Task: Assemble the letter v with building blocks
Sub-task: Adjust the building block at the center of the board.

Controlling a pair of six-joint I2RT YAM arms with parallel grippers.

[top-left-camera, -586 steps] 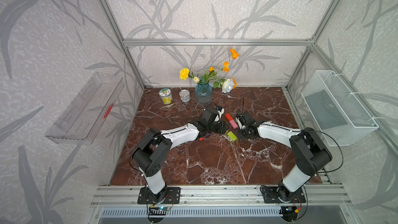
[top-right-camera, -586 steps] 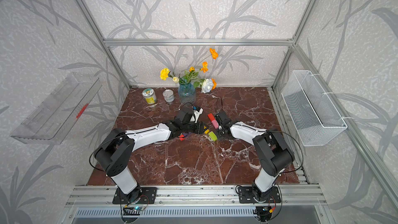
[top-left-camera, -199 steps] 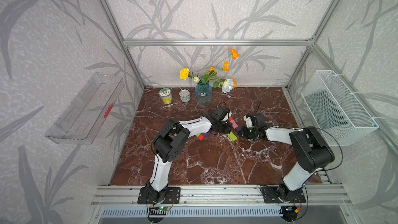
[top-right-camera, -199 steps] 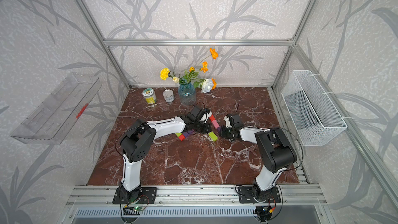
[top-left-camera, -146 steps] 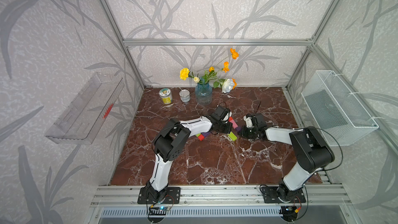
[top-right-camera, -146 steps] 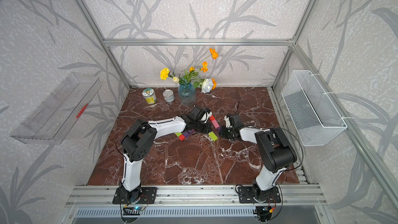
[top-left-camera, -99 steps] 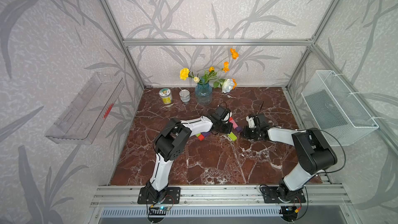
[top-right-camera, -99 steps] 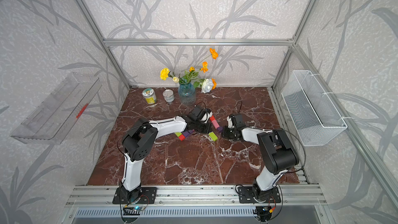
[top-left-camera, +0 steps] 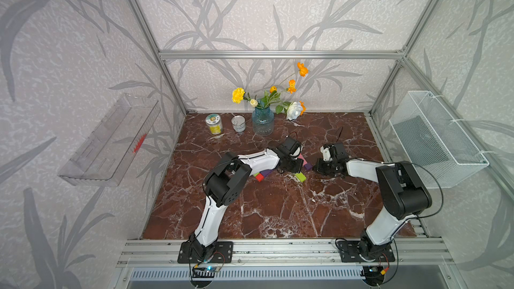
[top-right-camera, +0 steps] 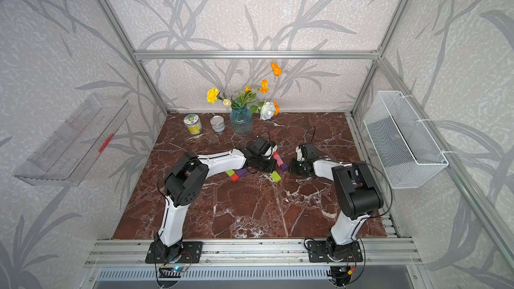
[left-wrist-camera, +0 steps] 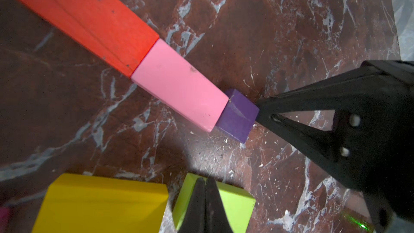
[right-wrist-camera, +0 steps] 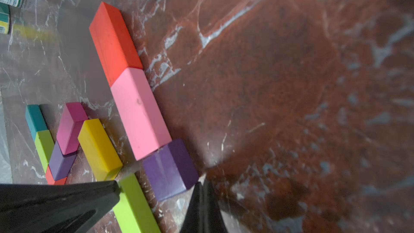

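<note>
Three blocks lie end to end on the bench (left-wrist-camera: 268, 30): a red bar (left-wrist-camera: 85, 21), a pink bar (left-wrist-camera: 179, 90) and a purple cube (left-wrist-camera: 238, 117). The right claw (right-wrist-camera: 202, 187), jaws together, has its tip against the cube's free end. The left claw (left-wrist-camera: 205, 184), also pressed together, sits over a lime green block (left-wrist-camera: 235, 205); whether it touches is unclear. A yellow bar (left-wrist-camera: 100, 205) lies just beside that claw's tip.
</note>
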